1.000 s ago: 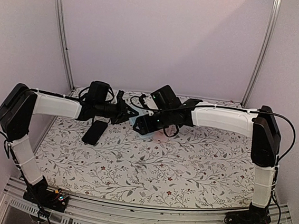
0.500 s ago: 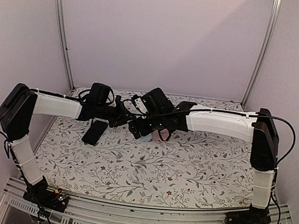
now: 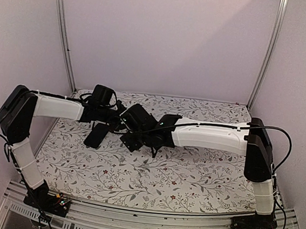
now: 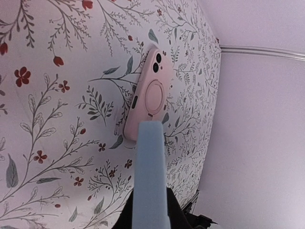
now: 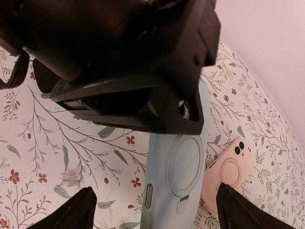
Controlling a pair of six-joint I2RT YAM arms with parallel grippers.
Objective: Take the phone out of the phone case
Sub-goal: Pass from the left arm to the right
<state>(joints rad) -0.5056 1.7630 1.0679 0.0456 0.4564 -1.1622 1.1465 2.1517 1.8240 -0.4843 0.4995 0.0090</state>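
Blue phone case (image 5: 174, 177) between spread right jaws, gripped by left jaws

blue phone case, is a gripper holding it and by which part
The left gripper holds the light blue phone case by one short end. The right gripper is open, not gripping it.

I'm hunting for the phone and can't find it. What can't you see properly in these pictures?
- Top view: the light blue case and pink case are hidden under the right arm.
- Wrist views: the light blue case shows only its back and an edge, so whether a phone is inside cannot be told.
- Top view: the black slab beside the left arm is too small to name.
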